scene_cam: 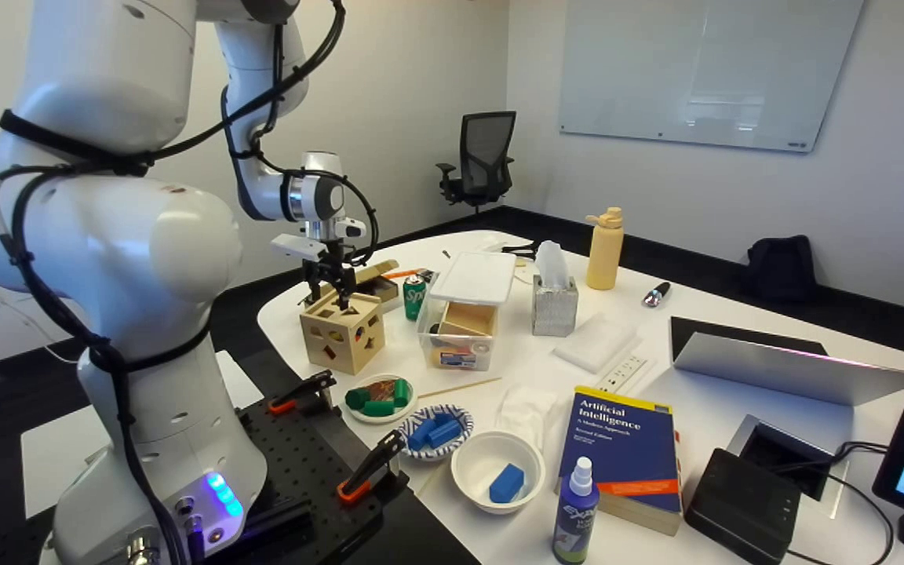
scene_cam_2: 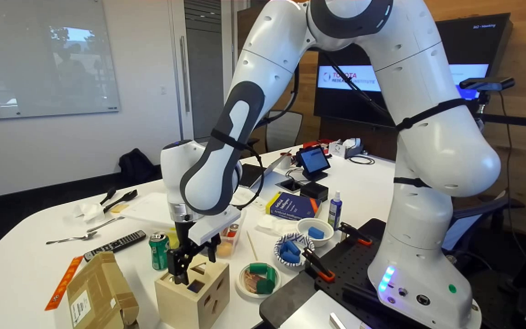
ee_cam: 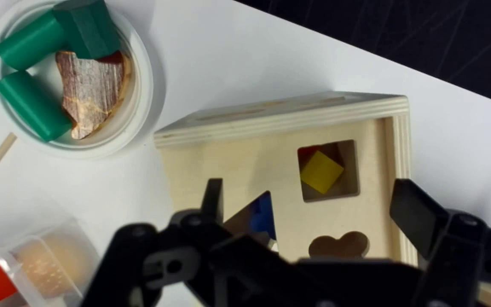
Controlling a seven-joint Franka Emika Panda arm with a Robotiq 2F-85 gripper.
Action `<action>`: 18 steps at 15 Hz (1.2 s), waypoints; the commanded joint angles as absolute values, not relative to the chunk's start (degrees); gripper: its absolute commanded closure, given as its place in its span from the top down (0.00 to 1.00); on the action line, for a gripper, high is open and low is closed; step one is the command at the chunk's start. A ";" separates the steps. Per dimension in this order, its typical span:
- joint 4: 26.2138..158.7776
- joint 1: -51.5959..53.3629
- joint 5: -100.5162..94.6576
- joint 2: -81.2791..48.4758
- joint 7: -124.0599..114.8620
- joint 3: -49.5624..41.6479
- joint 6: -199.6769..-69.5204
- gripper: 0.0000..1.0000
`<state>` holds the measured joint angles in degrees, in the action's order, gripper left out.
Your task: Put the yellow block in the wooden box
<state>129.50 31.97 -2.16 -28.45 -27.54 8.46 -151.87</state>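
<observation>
The wooden box (ee_cam: 267, 166) is a light tan cube with dark shaped cut-outs; it also stands on the table in both exterior views (scene_cam: 325, 357) (scene_cam_2: 176, 304). The yellow block (ee_cam: 322, 172) is inside the box, seen tilted through the square hole in its top in the wrist view. A red piece lies beside it, and a blue piece shows through the triangular hole. My gripper (ee_cam: 308, 189) is open with nothing between its fingers. It is right over the box top, one finger near each side, as both exterior views show (scene_cam: 328, 297) (scene_cam_2: 196, 267).
A white plate with green blocks (ee_cam: 34, 106) is beside the box. A patterned bowl (scene_cam: 464, 416) and a white bowl (scene_cam: 464, 471) hold blue blocks. A clear bin (scene_cam: 428, 345), a green can (scene_cam_2: 159, 251) and a cardboard box (scene_cam_2: 101, 292) stand close by.
</observation>
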 commanded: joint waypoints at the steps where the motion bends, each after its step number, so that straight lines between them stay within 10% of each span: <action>1: 131.59 30.91 -0.56 -26.11 -28.83 8.80 -152.62 1.00; 18: 126.63 40.49 -6.83 -33.42 -41.21 -2.48 -159.91 1.00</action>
